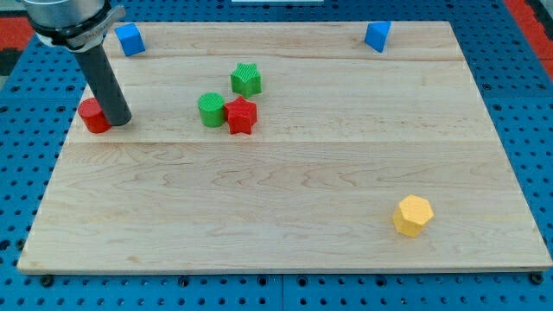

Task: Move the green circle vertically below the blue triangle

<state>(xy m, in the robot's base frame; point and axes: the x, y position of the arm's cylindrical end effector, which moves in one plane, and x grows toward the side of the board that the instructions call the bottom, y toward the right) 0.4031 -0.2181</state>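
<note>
One pale wooden board (pixel 285 216) on blue pegboard (pixel 527 104), my tip (pixel 119 121) touching the red cylinder (pixel 93 115).

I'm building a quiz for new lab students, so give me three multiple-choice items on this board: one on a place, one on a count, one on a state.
1. Where does the blue triangle lie?
A. near the view's top right
B. at the view's bottom left
C. at the board's centre

2. How many green blocks are on the wooden board?
A. one
B. two
C. four

3. What does the green circle touch?
A. my tip
B. the yellow hexagon
C. the red star

Answers:
1. A: it sits by the top edge, right of the middle.
2. B: the green circle and the green star are the only green ones.
3. C: the red star presses against its right side, while my tip stands far left beside the red cylinder.
</note>
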